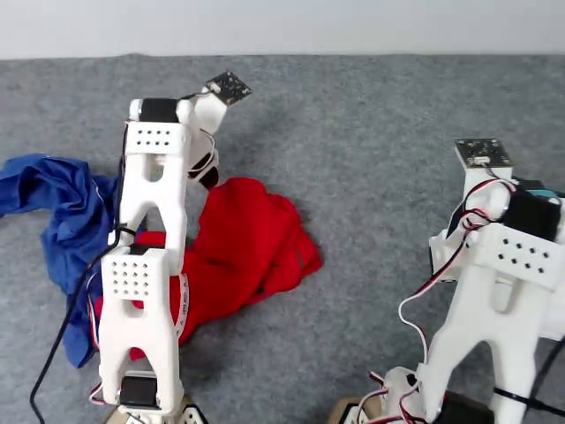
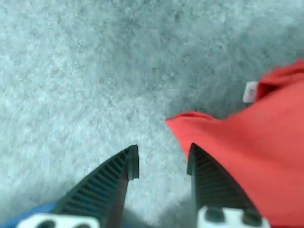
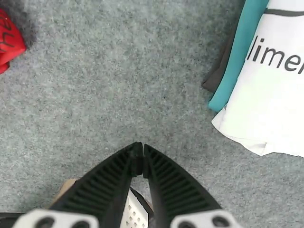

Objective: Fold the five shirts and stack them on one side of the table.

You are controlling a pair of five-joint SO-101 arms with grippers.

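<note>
A crumpled red shirt (image 1: 243, 252) lies left of the table's middle, partly under the left arm. A blue shirt (image 1: 62, 212) is bunched at the far left edge. In the left wrist view my left gripper (image 2: 160, 164) hangs open just above the grey felt, with the red shirt's edge (image 2: 237, 142) and its white tag beside one finger, nothing held. My right gripper (image 3: 143, 154) is shut and empty over bare felt. Beside it lies a folded stack: a white shirt (image 3: 273, 80) on top of a teal shirt (image 3: 240, 52) and a dark one (image 3: 219, 76).
The grey felt table (image 1: 371, 150) has free room in the middle and along the back. The right arm (image 1: 494, 291) stands at the right, covering the stack from above. Cables hang by both arm bases.
</note>
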